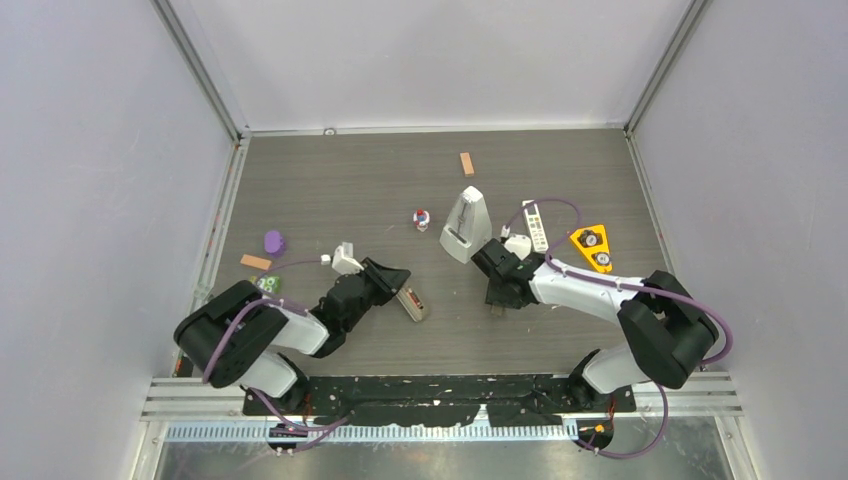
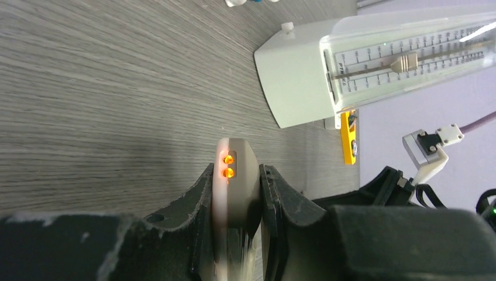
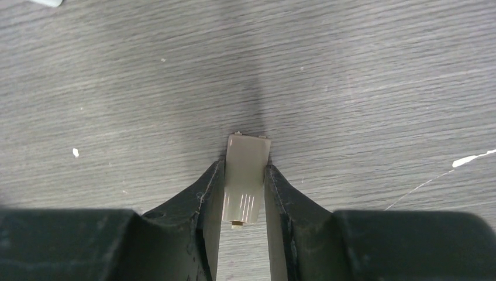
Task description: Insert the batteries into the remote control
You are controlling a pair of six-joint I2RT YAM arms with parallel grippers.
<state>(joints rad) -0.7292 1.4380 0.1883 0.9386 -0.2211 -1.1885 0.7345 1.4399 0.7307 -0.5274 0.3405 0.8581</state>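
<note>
While your left claw (image 2: 237, 174) clamps the remote control (image 2: 235, 199), your right claw (image 3: 244, 171) clamps its small cover (image 3: 248, 153).
The left wrist shows you two batteries (image 2: 228, 165), orange ends, seated in the remote's end compartment; overhead, its bar juts over the worktop (image 1: 540, 180).

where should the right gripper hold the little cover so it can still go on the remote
By its two long edges, toward the back end, coming down from above, as the right gripper grips the cover now. It is a flat little rectangle, so edge pinching likely leaves both faces and the leading end free to meet the remote control.
</note>
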